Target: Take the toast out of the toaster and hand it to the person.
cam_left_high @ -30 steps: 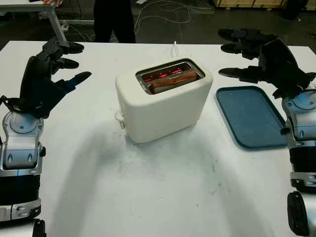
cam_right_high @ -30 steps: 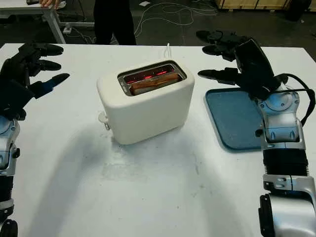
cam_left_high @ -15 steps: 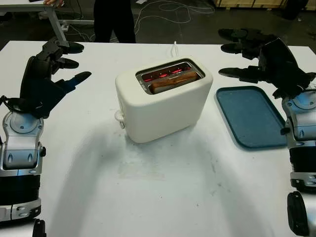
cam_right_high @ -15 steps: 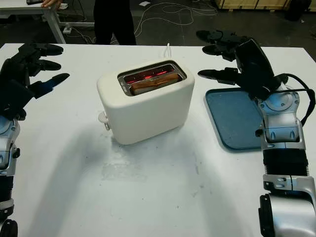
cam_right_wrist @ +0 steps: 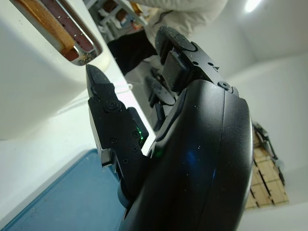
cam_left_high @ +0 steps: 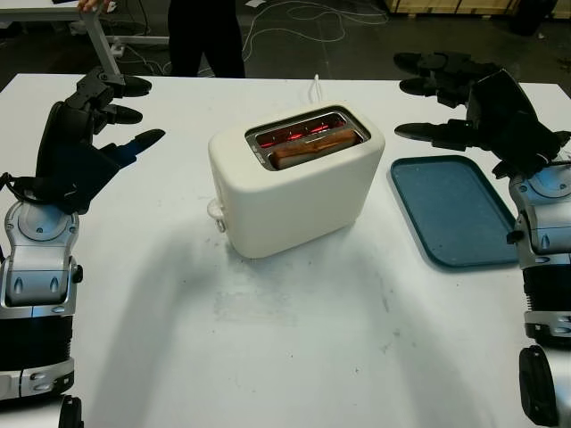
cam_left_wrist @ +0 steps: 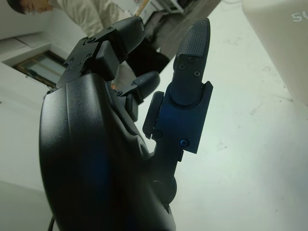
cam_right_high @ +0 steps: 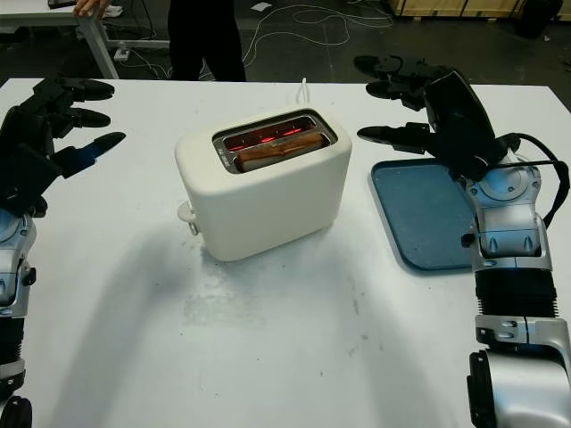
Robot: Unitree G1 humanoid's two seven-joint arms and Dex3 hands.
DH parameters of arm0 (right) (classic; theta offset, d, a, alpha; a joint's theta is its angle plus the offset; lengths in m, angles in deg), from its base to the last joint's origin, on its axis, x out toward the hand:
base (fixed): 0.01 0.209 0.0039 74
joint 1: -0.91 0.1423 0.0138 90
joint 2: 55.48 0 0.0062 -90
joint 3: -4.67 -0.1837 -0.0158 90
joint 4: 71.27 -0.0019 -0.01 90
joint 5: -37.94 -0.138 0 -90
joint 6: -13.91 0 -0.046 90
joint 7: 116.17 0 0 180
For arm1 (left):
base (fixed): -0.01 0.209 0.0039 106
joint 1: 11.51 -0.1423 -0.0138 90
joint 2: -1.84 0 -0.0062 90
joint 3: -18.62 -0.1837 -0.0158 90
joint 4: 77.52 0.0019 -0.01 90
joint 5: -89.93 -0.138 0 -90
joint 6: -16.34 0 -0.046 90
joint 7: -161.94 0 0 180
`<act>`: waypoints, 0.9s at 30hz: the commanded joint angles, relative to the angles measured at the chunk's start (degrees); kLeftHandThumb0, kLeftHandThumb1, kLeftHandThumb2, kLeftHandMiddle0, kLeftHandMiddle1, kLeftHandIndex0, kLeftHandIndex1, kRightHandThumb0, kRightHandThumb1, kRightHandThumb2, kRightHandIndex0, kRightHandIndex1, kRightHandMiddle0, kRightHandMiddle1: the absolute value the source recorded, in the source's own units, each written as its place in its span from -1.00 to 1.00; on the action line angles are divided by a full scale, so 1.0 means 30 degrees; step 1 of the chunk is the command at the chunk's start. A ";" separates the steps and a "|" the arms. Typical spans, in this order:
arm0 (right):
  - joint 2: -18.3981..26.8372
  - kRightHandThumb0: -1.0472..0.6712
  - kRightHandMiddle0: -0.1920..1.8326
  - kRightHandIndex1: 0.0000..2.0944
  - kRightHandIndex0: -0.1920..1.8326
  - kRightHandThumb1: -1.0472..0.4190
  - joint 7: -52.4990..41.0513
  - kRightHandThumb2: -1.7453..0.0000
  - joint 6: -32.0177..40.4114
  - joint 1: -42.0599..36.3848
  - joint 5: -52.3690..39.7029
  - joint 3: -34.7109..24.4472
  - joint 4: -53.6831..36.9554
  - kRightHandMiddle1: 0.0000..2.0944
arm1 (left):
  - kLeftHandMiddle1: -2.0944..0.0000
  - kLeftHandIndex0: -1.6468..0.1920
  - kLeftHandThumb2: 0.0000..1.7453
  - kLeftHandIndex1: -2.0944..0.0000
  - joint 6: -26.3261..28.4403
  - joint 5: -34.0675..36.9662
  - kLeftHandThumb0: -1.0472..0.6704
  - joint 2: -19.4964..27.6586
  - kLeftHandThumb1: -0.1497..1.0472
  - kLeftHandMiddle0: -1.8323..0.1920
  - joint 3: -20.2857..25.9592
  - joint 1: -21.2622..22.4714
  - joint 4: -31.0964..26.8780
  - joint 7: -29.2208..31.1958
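A cream toaster point(cam_left_high: 299, 192) stands in the middle of the white table point(cam_left_high: 294, 348), its slots glowing red. A slice of browned toast point(cam_left_high: 312, 148) sits in the nearer slot, its top edge level with the opening. My left hand point(cam_left_high: 111, 111) hangs open above the table's left side, well apart from the toaster. My right hand point(cam_left_high: 437, 94) is open too, raised to the right of the toaster over the far end of the blue tray point(cam_left_high: 455, 209). In the right wrist view the toast point(cam_right_wrist: 45, 21) and toaster point(cam_right_wrist: 33, 91) lie just beyond my fingers point(cam_right_wrist: 103, 110).
A person in dark trousers point(cam_left_high: 205, 36) stands behind the table's far edge, and a person's hand point(cam_right_high: 89, 7) rests on a desk at the far left. Cables lie on the dark floor beyond. The toaster's white cord point(cam_left_high: 317, 87) trails toward the back edge.
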 commanded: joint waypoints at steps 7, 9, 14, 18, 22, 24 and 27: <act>0.0078 0.13 -0.24 -0.53 -0.48 -0.61 0.0133 1.00 -0.0105 -0.0023 -0.0008 0.0004 -0.0026 -0.99 | -0.06 0.52 -0.98 0.15 0.0060 0.0031 -0.39 -0.0086 0.78 0.59 -0.0016 -0.0136 -0.0293 -0.0104; 0.0054 0.14 -0.25 -0.53 -0.48 -0.61 0.0272 1.00 0.0249 -0.0070 0.0070 0.0009 -0.0353 -1.00 | -0.06 0.51 -0.97 0.15 -0.0026 0.0080 -0.41 -0.0067 0.79 0.59 0.0022 -0.0126 -0.0257 -0.0077; 0.0093 0.14 -0.26 -0.53 -0.49 -0.62 0.0075 1.00 0.0126 -0.0086 -0.0007 0.0053 -0.0225 -1.00 | -0.06 0.52 -0.98 0.16 0.0043 0.0127 -0.39 -0.0086 0.77 0.60 0.0030 -0.0157 -0.0189 -0.0066; 0.0086 0.09 -0.24 -0.52 -0.47 -0.61 0.0255 1.00 -0.0329 -0.0106 0.0154 0.0056 0.0002 -0.99 | -0.06 0.50 -0.98 0.15 -0.0465 -0.0038 -0.40 -0.0032 0.78 0.58 -0.0022 -0.0126 0.0081 -0.0117; 0.0116 0.12 -0.25 -0.52 -0.48 -0.61 0.0168 1.00 0.0192 -0.0120 0.0041 0.0008 -0.0263 -1.00 | -0.06 0.51 -0.98 0.15 -0.0047 -0.0002 -0.40 -0.0056 0.78 0.59 -0.0014 -0.0143 -0.0161 -0.0073; 0.0101 0.13 -0.25 -0.52 -0.48 -0.61 0.0175 1.00 0.0174 -0.0148 0.0035 0.0008 -0.0318 -1.00 | -0.06 0.52 -0.98 0.15 -0.0080 0.0086 -0.40 -0.0101 0.78 0.59 0.0026 -0.0175 -0.0127 -0.0065; 0.0069 0.13 -0.25 -0.52 -0.48 -0.61 0.0157 1.00 0.0068 -0.0144 0.0012 0.0019 -0.0238 -1.00 | -0.06 0.52 -0.98 0.15 -0.0152 0.0098 -0.40 -0.0081 0.78 0.60 0.0017 -0.0162 -0.0062 -0.0036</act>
